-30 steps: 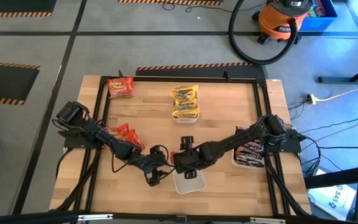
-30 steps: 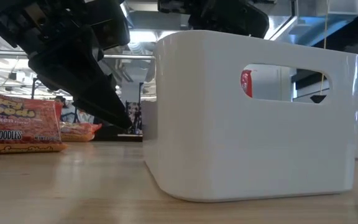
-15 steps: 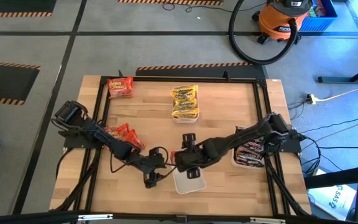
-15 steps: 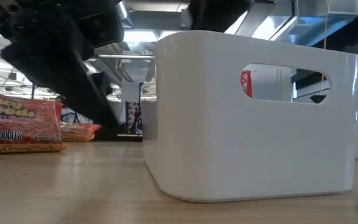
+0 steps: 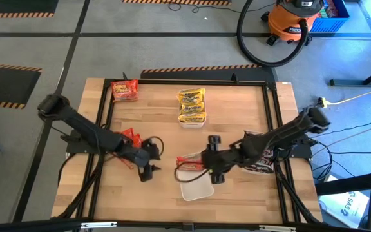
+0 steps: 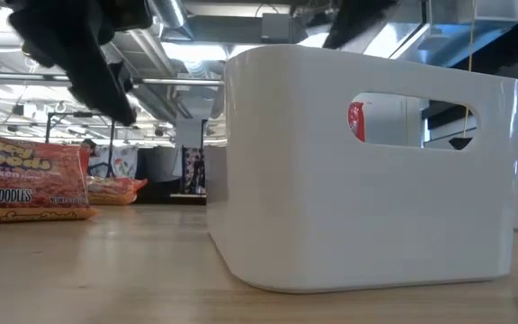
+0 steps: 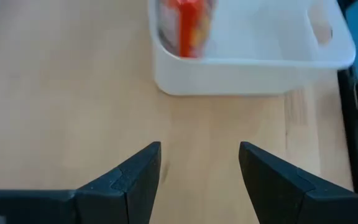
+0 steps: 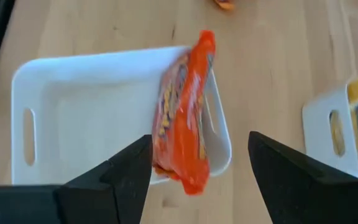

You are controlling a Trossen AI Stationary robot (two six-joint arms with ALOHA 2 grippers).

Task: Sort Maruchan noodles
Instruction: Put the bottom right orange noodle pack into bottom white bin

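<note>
A red noodle packet (image 8: 184, 118) rests tilted along the far wall of a white tray (image 8: 92, 124) near the table's front middle (image 5: 196, 188), partly over the rim. My left gripper (image 7: 199, 149) hangs open above bare wood to the tray's left (image 5: 147, 171). My right gripper (image 8: 201, 140) hangs open above the tray's right side (image 5: 215, 171). Neither touches anything. More red packets (image 5: 130, 135) lie under my left arm, and one red packet (image 5: 124, 90) lies at the far left.
A white tray of yellow packets (image 5: 192, 106) stands at the far middle. A tray of dark packets (image 5: 261, 162) sits at the right edge under my right arm. In the low view the near tray's wall (image 6: 367, 180) fills the foreground. Bare wood lies between the trays.
Both grippers have risen and drawn back from the white tray, the left toward the table's left edge, the right toward its right edge, both still open. The red packet stays at the tray's far wall and now shows partly uncovered.
</note>
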